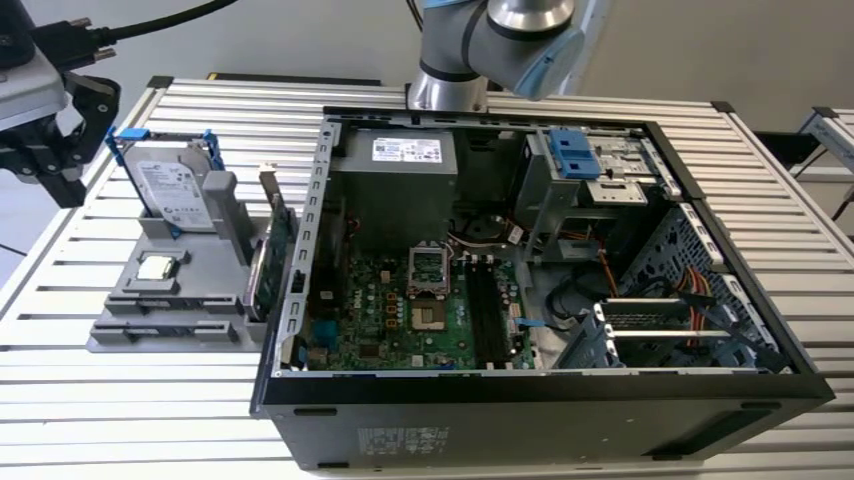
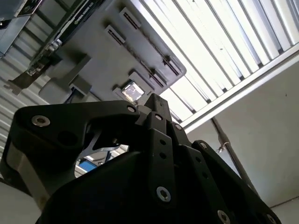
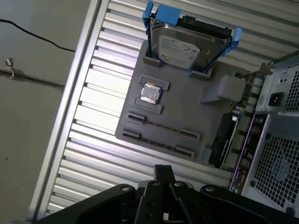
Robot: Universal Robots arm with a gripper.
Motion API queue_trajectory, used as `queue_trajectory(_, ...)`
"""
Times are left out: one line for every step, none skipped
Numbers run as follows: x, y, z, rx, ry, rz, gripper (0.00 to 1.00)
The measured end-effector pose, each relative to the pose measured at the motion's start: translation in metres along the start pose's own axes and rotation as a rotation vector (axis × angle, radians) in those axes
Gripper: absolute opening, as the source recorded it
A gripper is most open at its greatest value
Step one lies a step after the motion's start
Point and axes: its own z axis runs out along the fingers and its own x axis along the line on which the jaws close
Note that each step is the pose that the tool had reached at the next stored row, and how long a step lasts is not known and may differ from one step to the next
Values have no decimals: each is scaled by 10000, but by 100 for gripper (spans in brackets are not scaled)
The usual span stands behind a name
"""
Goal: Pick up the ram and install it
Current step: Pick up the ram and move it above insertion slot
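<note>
The ram [image 3: 160, 126] is a thin stick standing on edge between clips on the grey holder tray [image 3: 196, 116], with a second similar stick [image 3: 159, 144] beside it. In the exterior view the tray [image 1: 120, 335] lies at the left of the open computer case [image 1: 534, 390]. My gripper [image 1: 59, 176] hangs above the table's left edge, clear of the tray and off to its left. In the first wrist view its black fingertips [image 3: 163, 173] meet in the middle with nothing between them; the gripper [image 2: 154, 101] also points toward the tray in the second wrist view.
On the tray stand a silver hard drive [image 1: 176, 188] with blue clips, a processor chip [image 1: 156, 267] and a green expansion card [image 1: 271, 262] against the case wall. Long dark memory slots [image 1: 483, 312] run along the motherboard inside the case. The arm's base [image 1: 447, 90] stands behind the case.
</note>
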Motion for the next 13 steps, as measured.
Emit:
queue_trajectory(0, 1, 0, 3, 5, -102, 0)
queue_trajectory(0, 2, 0, 5, 9, -207, 0)
queue_trajectory(-1, 2, 0, 8, 14, -305, 0)
queue_trajectory(-1, 3, 0, 10, 20, -409, 0)
queue_trajectory(-1, 4, 1, 12, 23, -508, 0)
queue_trajectory(-2, 5, 0, 15, 29, -614, 0)
queue_trajectory(-2, 6, 0, 18, 34, -719, 0)
queue_trajectory(-2, 6, 1, 20, 38, -823, 0)
queue_trajectory(-2, 7, 1, 22, 43, -926, 0)
queue_trajectory(-2, 8, 1, 25, 48, -1040, 0)
queue_trajectory(-3, 8, 1, 28, 53, -1147, 0)
queue_trajectory(-3, 9, 0, 31, 59, -1254, 0)
queue_trajectory(-3, 9, 0, 34, 64, -1371, 0)
